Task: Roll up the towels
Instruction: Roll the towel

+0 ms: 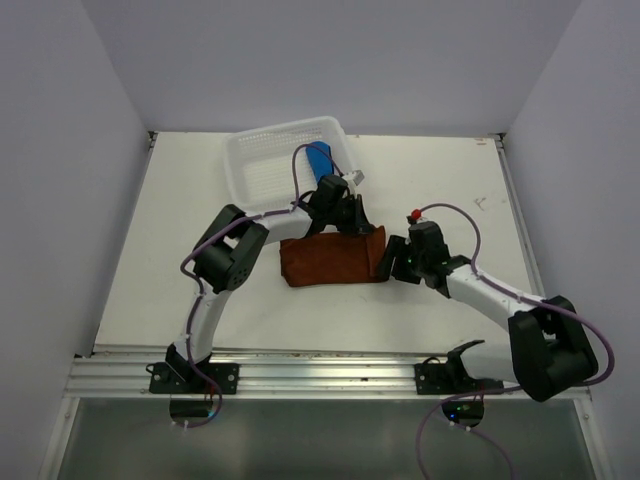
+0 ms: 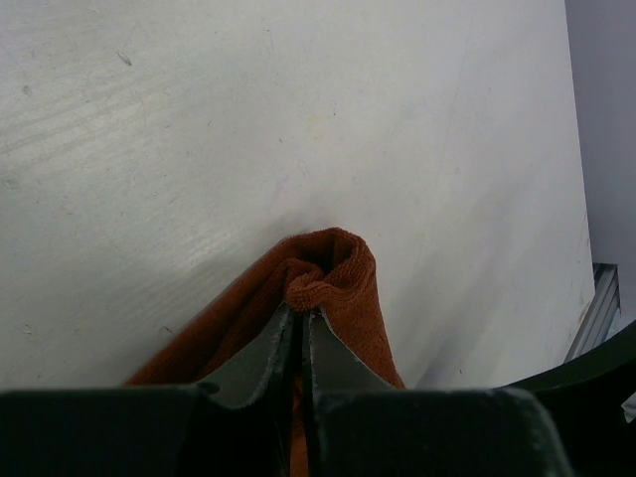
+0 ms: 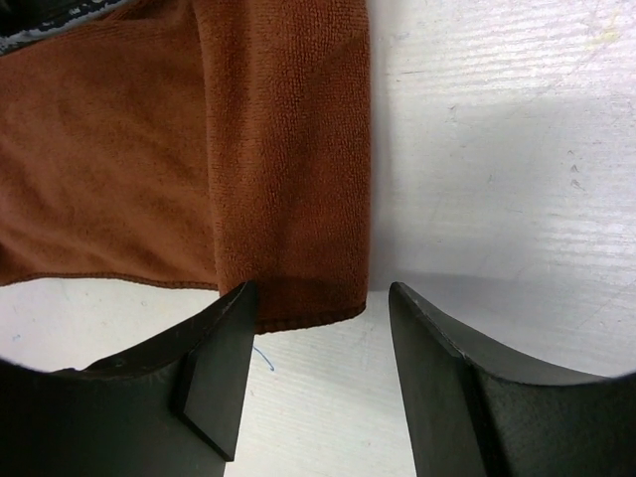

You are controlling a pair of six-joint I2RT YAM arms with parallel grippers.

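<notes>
Your rust-brown towel [image 1: 328,262] lies on the white table [image 1: 450,190] between the two arms, with its right-hand end folded over into a narrow doubled strip. The blue towel [image 1: 318,162] waits in the white mesh basket [image 1: 250,170] at the back. Judge the brown one as light, limp terry: it will sag, bunch and slide on the smooth tabletop rather than keep a shape. Take it at a corner or along a doubled edge, where there is enough thickness to bite on, and hold the rest down as you turn it. Your left gripper [image 2: 301,310] is pressed together on a bunched fold at the towel's far edge, and the cloth rises into a small peak just past the fingertips. Your right gripper [image 3: 318,293] is spread wide and low at the near end of the folded strip. The strip runs between its fingers, one finger meeting the strip's edge and the other over bare table. It clamps nothing.
</notes>
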